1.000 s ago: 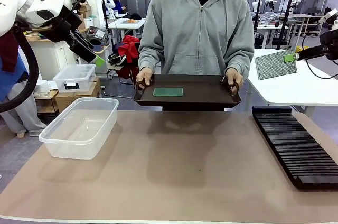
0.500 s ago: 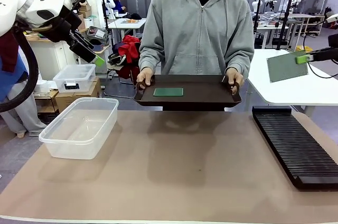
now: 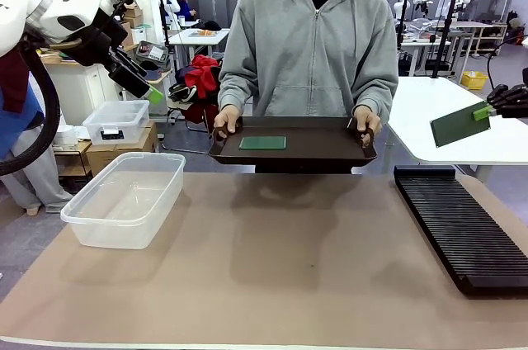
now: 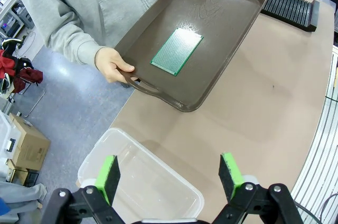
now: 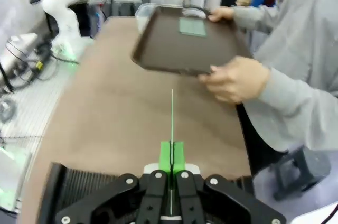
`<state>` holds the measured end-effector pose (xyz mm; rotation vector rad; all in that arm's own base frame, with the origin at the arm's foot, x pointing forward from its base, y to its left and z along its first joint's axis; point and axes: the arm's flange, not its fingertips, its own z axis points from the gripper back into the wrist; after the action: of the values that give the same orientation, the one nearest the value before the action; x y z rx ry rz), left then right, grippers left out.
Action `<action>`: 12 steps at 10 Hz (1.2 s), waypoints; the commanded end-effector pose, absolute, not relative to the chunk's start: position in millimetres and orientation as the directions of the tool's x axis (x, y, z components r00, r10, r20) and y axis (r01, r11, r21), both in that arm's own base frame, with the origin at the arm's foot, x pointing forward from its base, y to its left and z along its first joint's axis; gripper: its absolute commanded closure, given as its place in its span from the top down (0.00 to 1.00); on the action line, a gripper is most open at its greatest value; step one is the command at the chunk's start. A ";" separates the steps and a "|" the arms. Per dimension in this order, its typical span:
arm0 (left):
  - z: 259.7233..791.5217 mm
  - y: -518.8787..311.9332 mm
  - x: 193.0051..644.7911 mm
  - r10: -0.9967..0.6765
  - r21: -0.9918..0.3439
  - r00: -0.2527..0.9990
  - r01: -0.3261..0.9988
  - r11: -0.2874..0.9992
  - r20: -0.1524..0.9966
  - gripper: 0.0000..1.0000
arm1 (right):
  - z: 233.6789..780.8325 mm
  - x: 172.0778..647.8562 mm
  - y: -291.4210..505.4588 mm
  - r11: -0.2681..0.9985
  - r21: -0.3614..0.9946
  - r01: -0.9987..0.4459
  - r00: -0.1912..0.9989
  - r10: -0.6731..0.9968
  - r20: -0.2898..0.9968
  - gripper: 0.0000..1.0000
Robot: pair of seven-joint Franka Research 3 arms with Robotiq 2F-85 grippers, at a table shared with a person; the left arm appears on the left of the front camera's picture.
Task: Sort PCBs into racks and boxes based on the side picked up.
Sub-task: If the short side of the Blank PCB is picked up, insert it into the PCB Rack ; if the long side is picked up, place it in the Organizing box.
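- Right gripper [image 3: 488,110], clamped shut on a PCB [image 3: 459,125], has carried it lower and rightward, nearer the rack [image 3: 462,230].
- Judgement: slotting comes next.
- Left gripper [image 4: 169,174] unmoved, jaws wide, empty.

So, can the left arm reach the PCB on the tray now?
Probably yes. The PCB lies bare in the middle of the tray, the person's hands grip only its handles, and the left arm has open jaws, nothing between.
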<state>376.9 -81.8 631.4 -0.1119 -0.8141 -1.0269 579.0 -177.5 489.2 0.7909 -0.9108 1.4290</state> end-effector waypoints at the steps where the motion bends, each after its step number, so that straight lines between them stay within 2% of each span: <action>1: 630.1 -81.6 376.4 -0.718 0.275 0.260 0.798 0.536 0.645 1.00 | 468.6 590.6 -173.7 0.091 -0.105 -0.990 -0.038 0.547 0.836 0.02; 4: 630.1 -81.6 376.4 -0.718 0.275 0.260 0.798 0.536 0.645 1.00 | 438.8 605.5 -183.5 0.115 -0.001 -0.993 0.068 0.596 0.800 0.02; 6: 630.1 -81.6 376.4 -0.718 0.275 0.260 0.798 0.536 0.645 1.00 | 437.8 615.0 -183.3 0.218 0.096 -0.971 0.196 0.504 0.841 0.02; 7: 630.1 -81.6 376.4 -0.718 0.275 0.260 0.798 0.536 0.645 1.00 | 457.2 605.2 -168.2 0.214 0.175 -0.961 0.252 0.414 0.875 0.02; 8: 630.1 -81.6 376.4 -0.718 0.275 0.260 0.798 0.536 0.645 1.00 | 424.4 606.7 -187.2 0.165 0.038 -0.986 0.126 0.564 0.816 0.02; 10: 630.1 -81.6 376.4 -0.718 0.275 0.260 0.798 0.536 0.645 1.00 | 424.4 606.7 -187.2 0.165 0.038 -0.986 0.126 0.564 0.816 0.02; 11: 630.1 -81.6 376.4 -0.718 0.275 0.260 0.798 0.536 0.645 1.00 | 430.5 605.8 -181.6 0.178 0.090 -0.980 0.173 0.528 0.831 0.02; 12: 630.1 -81.6 376.4 -0.718 0.275 0.260 0.798 0.536 0.645 1.00 | 428.2 612.3 -183.9 0.113 0.095 -0.989 0.141 0.533 0.834 0.02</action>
<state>377.0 -81.8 631.4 -0.1120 -0.8140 -1.0269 605.4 -183.7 427.6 0.7456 -0.7581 1.2476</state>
